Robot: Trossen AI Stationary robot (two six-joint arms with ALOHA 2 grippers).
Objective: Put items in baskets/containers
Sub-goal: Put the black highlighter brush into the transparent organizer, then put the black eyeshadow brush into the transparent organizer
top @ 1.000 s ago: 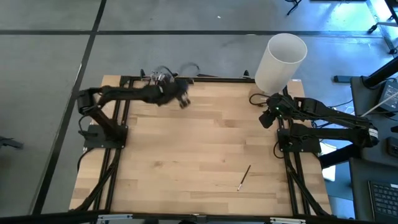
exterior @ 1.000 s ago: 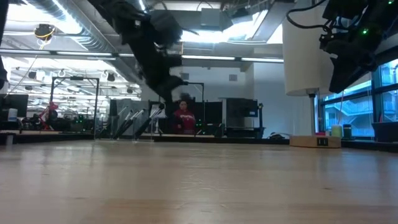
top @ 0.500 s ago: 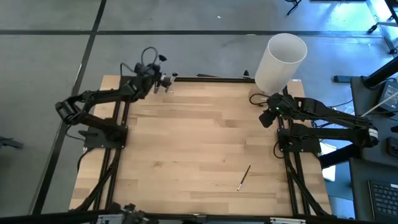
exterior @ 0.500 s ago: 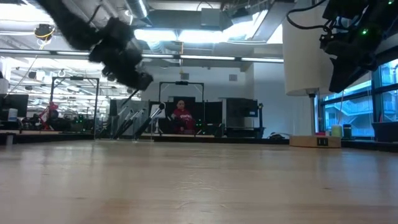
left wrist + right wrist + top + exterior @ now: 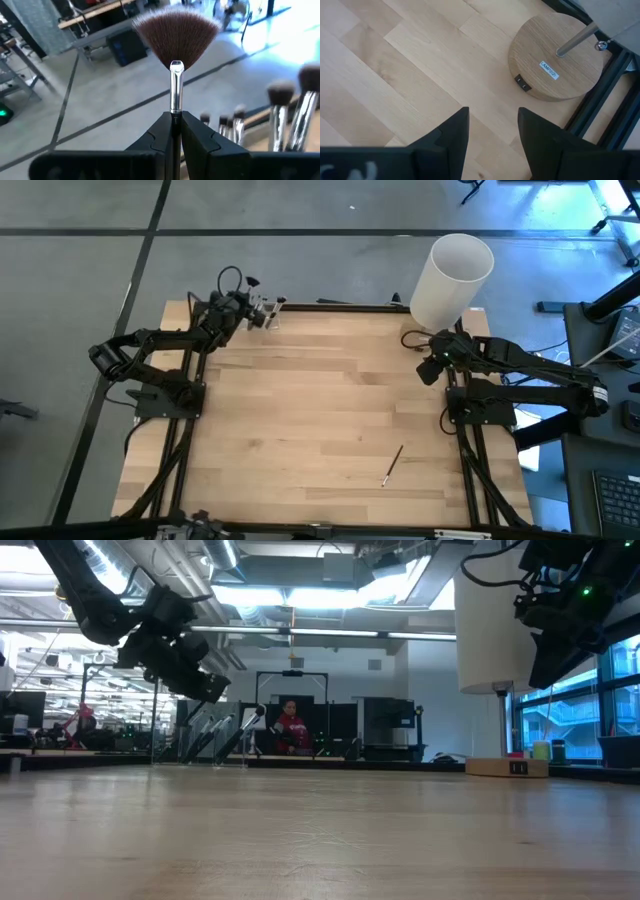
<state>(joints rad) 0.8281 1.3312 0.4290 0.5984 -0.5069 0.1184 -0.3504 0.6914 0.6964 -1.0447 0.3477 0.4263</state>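
Left wrist view: left gripper [image 5: 175,131] clamps fan brush [image 5: 175,45] by its thin handle; light, stiff, slippery, bristles soft. Right gripper [image 5: 492,132] spread, empty.

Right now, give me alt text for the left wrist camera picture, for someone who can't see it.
The left gripper is shut on a fan brush, its silver ferrule rising upright from between the dark fingers and its brown bristles spread wide. Beside it stand several more brushes, against a blurred workshop floor.
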